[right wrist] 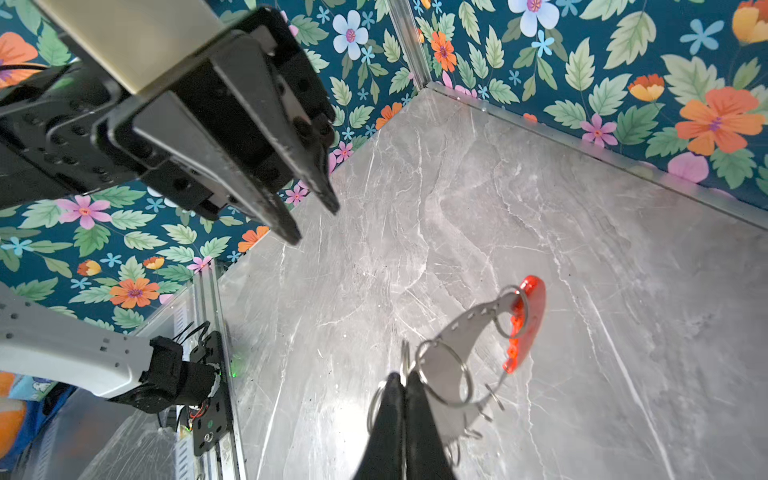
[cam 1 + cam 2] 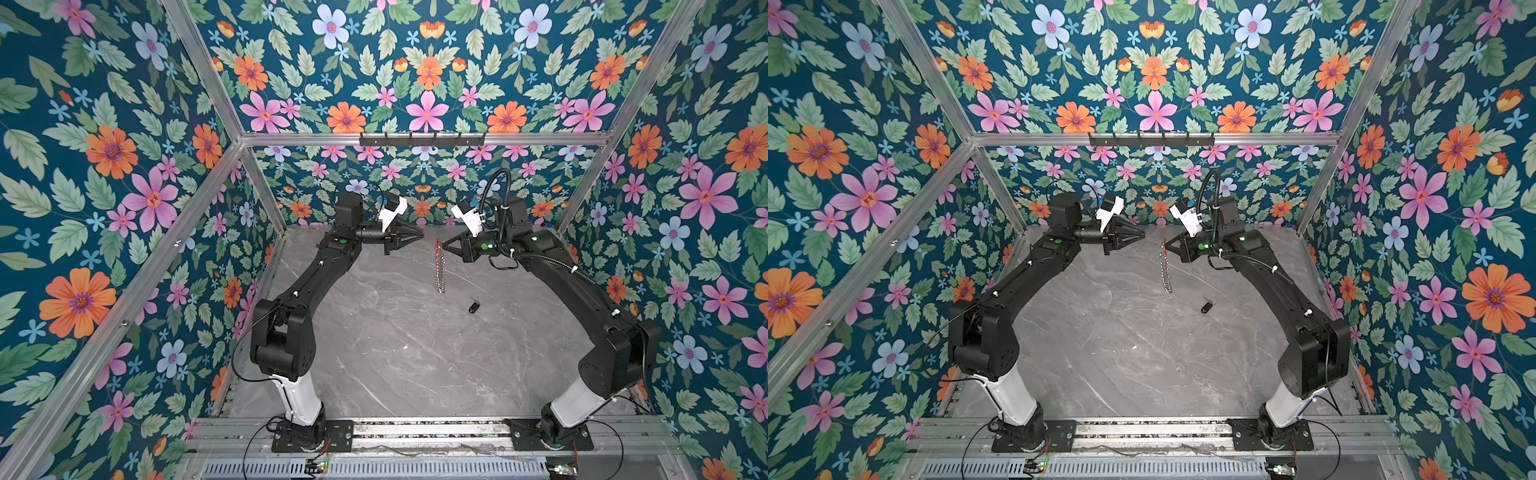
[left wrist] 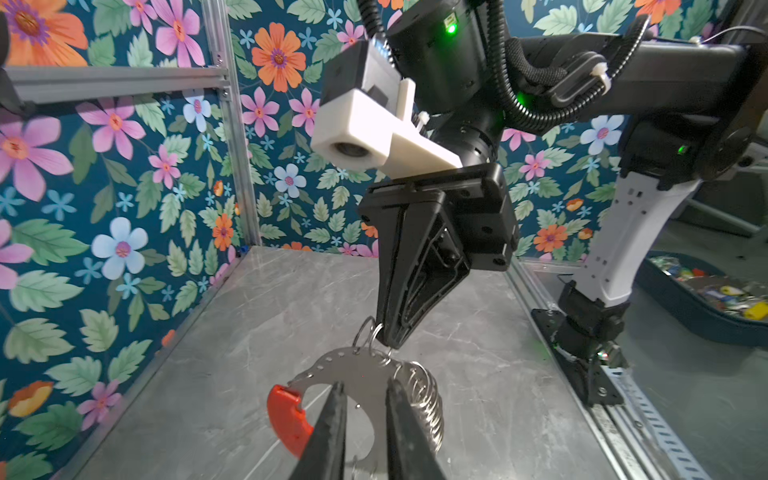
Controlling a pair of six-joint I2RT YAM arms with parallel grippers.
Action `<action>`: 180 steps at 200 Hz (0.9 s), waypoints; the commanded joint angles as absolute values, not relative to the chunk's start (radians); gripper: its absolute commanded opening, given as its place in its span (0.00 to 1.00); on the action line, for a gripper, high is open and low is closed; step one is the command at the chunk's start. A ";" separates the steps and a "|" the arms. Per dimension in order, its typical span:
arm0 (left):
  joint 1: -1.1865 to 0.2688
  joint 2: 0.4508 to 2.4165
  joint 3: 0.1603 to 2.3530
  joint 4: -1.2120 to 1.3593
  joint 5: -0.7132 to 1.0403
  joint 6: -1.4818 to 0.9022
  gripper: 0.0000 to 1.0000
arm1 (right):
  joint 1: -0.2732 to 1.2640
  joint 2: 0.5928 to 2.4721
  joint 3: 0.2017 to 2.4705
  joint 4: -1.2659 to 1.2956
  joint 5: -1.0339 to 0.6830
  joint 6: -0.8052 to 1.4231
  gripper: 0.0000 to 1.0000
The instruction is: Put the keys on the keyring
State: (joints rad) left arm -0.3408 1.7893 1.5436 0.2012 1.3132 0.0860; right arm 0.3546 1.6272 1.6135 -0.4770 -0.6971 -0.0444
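Keyring held up by the right arm, key fob loose on the table.

The right gripper (image 2: 444,245) is clamped on 1 small steel loop (image 1: 444,376) of the keyring (image 2: 439,268), which hangs from it edge-on in both top views, its red bar (image 3: 286,419) along 1 arc. The left gripper (image 2: 422,237) hovers just beside the ring, its 2 jaws a little apart and holding nothing. The black key fob (image 2: 473,306) lies on the grey marble table (image 2: 374,353), near the ring's lower end, touched by neither gripper.
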 commanded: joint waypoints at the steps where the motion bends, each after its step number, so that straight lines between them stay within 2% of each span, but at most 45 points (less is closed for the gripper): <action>1: -0.350 1.799 1.545 0.272 1.373 0.028 0.22 | 0.358 1.599 1.578 -0.342 -0.705 -0.107 0.00; 96: -0.374 1.836 1.553 0.291 1.352 0.000 0.23 | 0.392 1.649 1.650 -0.363 -0.757 -0.149 0.00; 180: -0.364 1.848 1.571 0.286 1.348 -0.018 0.20 | 0.397 1.675 1.645 -0.376 -0.764 -0.158 0.00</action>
